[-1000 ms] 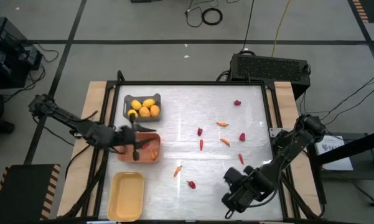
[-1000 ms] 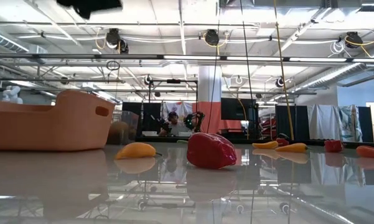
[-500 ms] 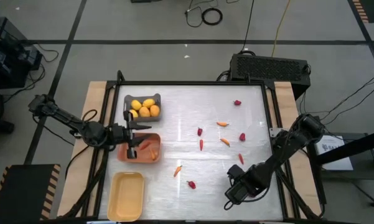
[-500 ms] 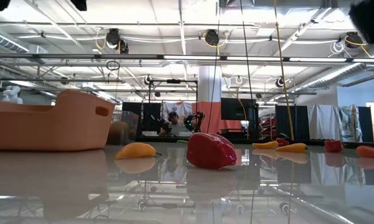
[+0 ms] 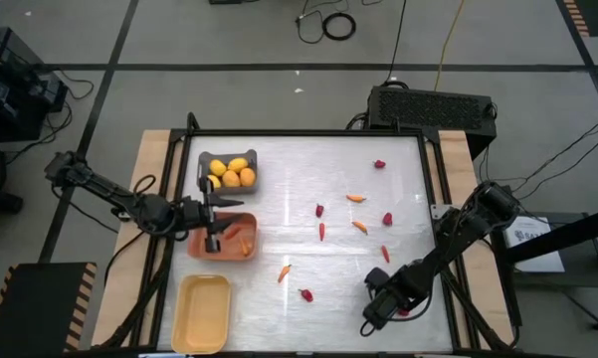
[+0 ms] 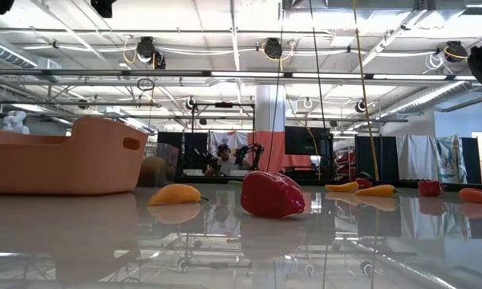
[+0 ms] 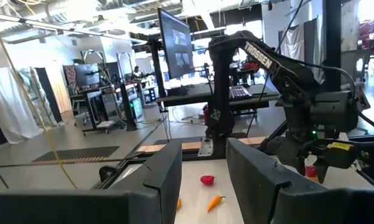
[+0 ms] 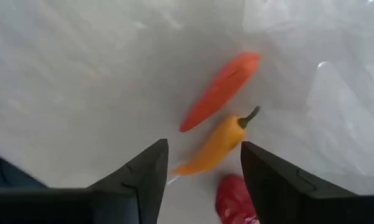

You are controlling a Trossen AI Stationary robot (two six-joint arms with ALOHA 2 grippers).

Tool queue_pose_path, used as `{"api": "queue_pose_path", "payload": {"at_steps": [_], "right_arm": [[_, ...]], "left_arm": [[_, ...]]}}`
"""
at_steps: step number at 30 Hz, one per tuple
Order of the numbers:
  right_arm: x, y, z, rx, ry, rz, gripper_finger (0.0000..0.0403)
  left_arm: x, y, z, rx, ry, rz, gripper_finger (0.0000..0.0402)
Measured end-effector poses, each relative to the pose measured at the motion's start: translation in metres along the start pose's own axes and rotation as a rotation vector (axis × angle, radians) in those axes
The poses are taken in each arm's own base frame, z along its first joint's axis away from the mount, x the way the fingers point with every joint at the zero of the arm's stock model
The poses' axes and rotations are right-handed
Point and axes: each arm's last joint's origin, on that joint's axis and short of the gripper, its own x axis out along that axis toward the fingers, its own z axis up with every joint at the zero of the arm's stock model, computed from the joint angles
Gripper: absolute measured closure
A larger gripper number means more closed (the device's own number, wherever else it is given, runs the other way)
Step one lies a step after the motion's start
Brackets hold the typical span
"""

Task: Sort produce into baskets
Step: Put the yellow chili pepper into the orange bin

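Note:
My right gripper [image 5: 376, 303] hangs open near the table's front right, fingers pointing down. In its wrist view the fingers [image 8: 146, 180] stand either side of the near end of a yellow-orange piece of produce [image 8: 215, 146]. An orange-red carrot [image 8: 221, 90] and a red piece [image 8: 236, 199] lie beside it; I see no touch. My left gripper [image 5: 214, 224] is open and holds nothing, above the orange basket [image 5: 241, 249]. The grey basket [image 5: 227, 157] holds several lemons [image 5: 231, 174]. The pale yellow basket [image 5: 203, 313] stands at the front left.
Loose red and orange pieces lie across the table's middle and right, among them a carrot [image 5: 285, 271], a red piece [image 5: 305, 294] and peppers [image 5: 355, 198] farther back. The low view shows the orange basket [image 6: 64, 156] and a red piece [image 6: 271, 193] up close.
My right gripper has sunk toward the table at the front right. My left gripper has turned and risen a little and drawn slightly toward the table's left edge.

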Motion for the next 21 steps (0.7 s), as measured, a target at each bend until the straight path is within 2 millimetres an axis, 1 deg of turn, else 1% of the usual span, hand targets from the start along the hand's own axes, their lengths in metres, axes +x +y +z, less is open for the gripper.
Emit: {"api": "queue_pose_path", "payload": {"at_steps": [6,10,13,21], "right_arm": [[0.011,-0.009,-0.004,-0.016,0.0,-0.026,0.0223],[0.013,-0.009,-0.007,-0.029,0.002,-0.018,0.0246],[0.013,-0.008,-0.007,-0.036,0.003,-0.005,0.0276],[0.009,-0.009,-0.008,-0.047,0.01,0.002,0.0372]], "left_arm": [[0.001,0.002,-0.001,-0.003,0.005,0.014,0.0267],[0.001,0.002,-0.001,-0.001,0.008,0.013,0.0267],[0.001,0.002,-0.001,0.001,0.011,0.013,0.0267],[0.001,0.002,-0.002,0.002,0.014,0.012,0.0267]]}}
